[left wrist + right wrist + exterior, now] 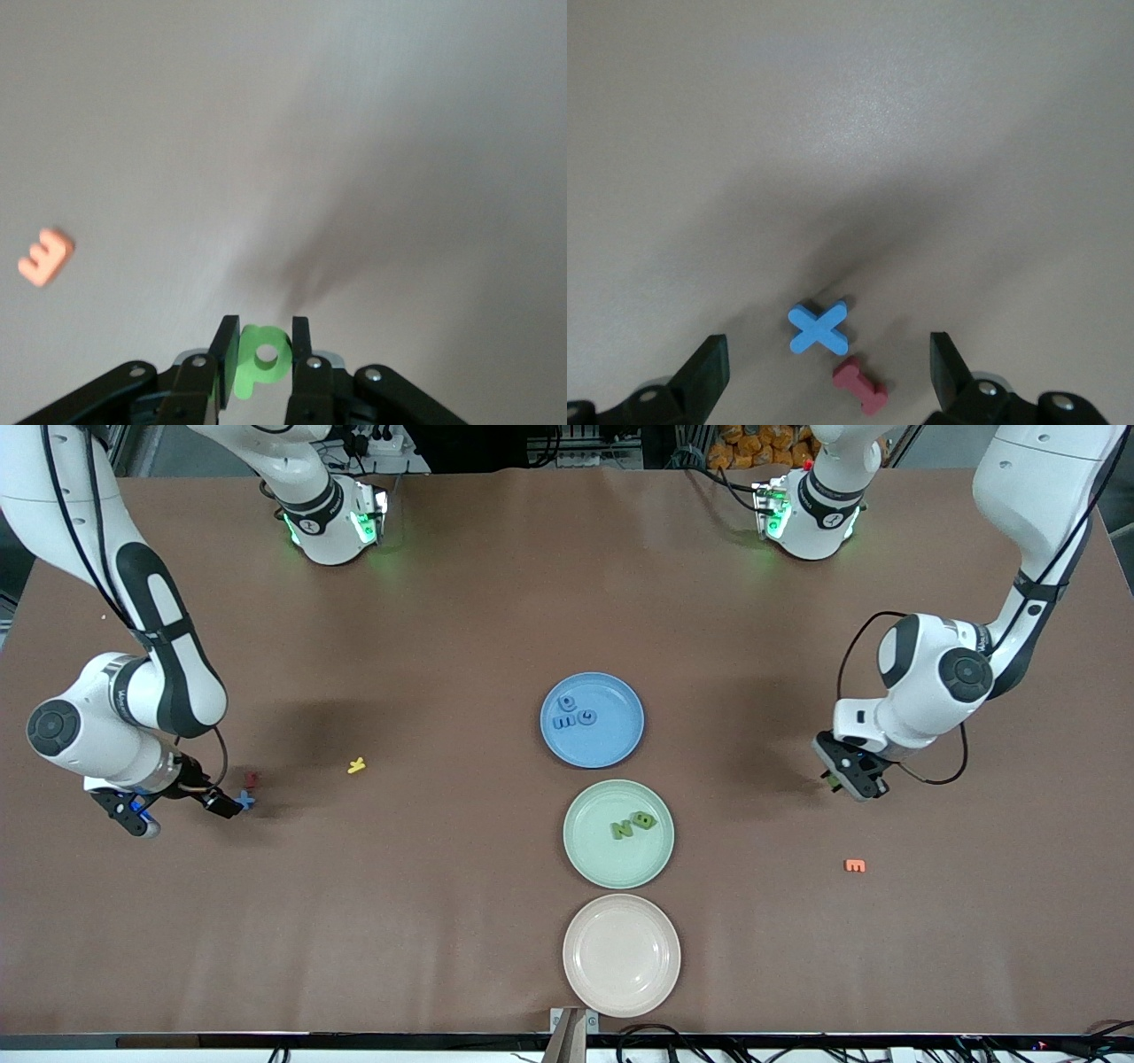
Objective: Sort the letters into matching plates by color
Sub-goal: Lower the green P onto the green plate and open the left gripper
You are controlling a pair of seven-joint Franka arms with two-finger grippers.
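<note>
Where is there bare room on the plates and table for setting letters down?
The beige plate holds nothing. The green plate and blue plate have bare rims around their small letter clusters. Bare table lies between the yellow letter and the plates. It is crowded at the right gripper, jaws open around the blue X beside the red letter.

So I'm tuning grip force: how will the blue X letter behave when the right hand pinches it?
The blue X lies flat, so it probably won't roll. It looks small and chunky, likely light and stiff. The red letter sits very close, so the open right hand may nudge it.
</note>
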